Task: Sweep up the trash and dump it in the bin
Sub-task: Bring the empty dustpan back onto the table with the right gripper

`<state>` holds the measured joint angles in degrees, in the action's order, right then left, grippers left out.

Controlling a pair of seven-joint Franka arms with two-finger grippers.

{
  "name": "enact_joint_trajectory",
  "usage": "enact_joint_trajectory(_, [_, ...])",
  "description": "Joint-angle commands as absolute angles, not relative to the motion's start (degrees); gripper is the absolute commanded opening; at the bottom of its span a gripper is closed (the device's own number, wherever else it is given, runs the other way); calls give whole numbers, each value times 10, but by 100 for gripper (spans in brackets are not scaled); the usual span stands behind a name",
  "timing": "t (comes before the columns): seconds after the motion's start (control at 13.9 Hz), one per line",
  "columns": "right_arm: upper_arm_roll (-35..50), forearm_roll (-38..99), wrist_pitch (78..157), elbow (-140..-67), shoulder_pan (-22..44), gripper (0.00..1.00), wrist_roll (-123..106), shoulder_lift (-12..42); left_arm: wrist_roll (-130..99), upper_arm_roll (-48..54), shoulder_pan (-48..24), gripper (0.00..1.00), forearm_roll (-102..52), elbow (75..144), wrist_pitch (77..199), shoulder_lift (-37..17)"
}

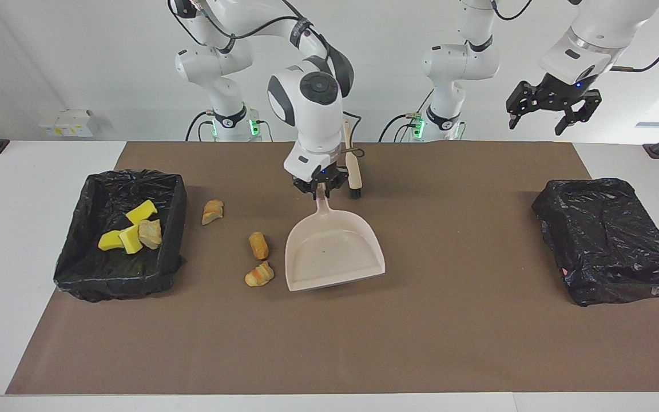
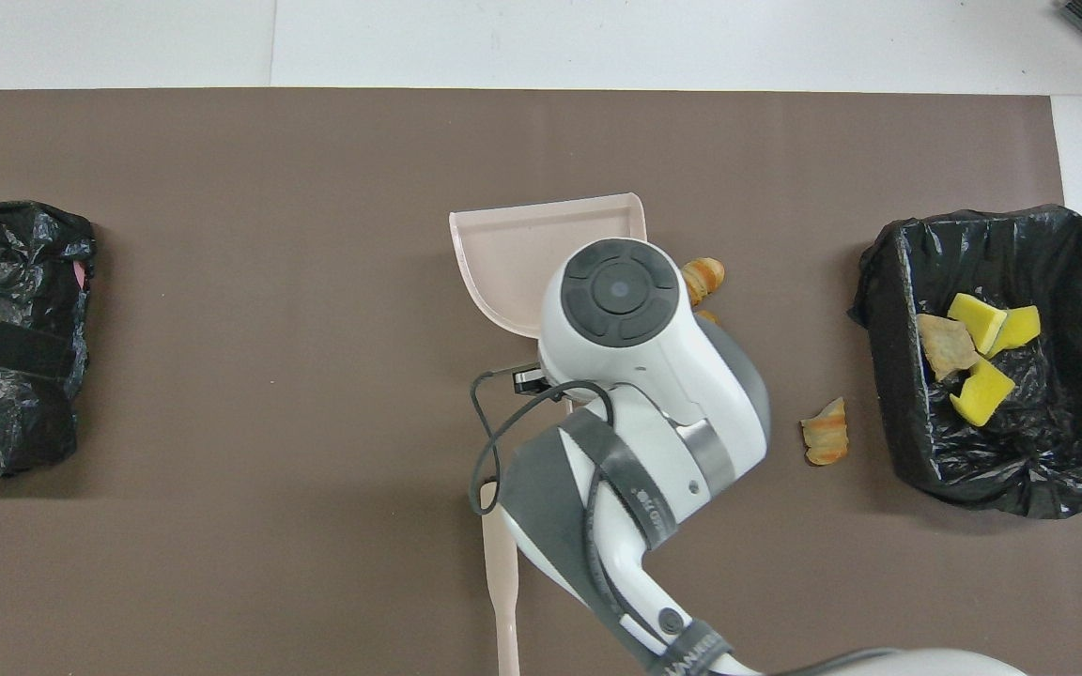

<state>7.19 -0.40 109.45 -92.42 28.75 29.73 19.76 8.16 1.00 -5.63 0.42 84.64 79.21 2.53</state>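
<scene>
My right gripper is shut on the handle of the beige dustpan, which hangs low over the middle of the mat with its mouth away from the robots. In the overhead view the arm covers that gripper and much of the dustpan. Two tan trash lumps lie beside the pan, toward the right arm's end. A third lump lies near the black-lined bin, which holds yellow pieces and a tan lump. My left gripper waits open, high over the left arm's end.
The beige brush lies on the mat near the robots, just beside my right gripper. A second black-bagged bin sits at the left arm's end. The brown mat covers most of the white table.
</scene>
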Motion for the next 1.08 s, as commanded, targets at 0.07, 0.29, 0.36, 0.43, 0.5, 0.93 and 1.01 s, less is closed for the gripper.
enact_joint_trajectory(0.07, [66, -58, 1085, -733, 351, 0, 402, 363, 83, 14, -47, 100, -1, 854, 788, 36])
enact_joint_trajectory(0.29, [64, -78, 1097, -714, 354, 0, 424, 406, 89, 15, -51, 100, -1, 855, 788, 37])
enact_joint_trajectory(0.36, [64, -84, 1089, -715, 353, 32, 425, 405, 90, 15, -52, 100, -1, 856, 788, 37])
enact_joint_trajectory(0.43, [67, -96, 1089, -715, 354, 99, 423, 403, 91, 15, -52, 100, -1, 856, 788, 37])
enact_joint_trajectory(0.5, [70, -93, 1097, -717, 351, 100, 424, 399, 90, 15, -52, 100, -1, 857, 790, 38])
enact_joint_trajectory(0.93, [72, -80, 1103, -772, 333, 100, 418, 320, 88, 15, -49, 100, -3, 869, 796, 43])
enact_joint_trajectory(1.01, [72, -68, 1101, -793, 333, 100, 424, 301, 88, 15, -49, 100, -8, 873, 798, 46])
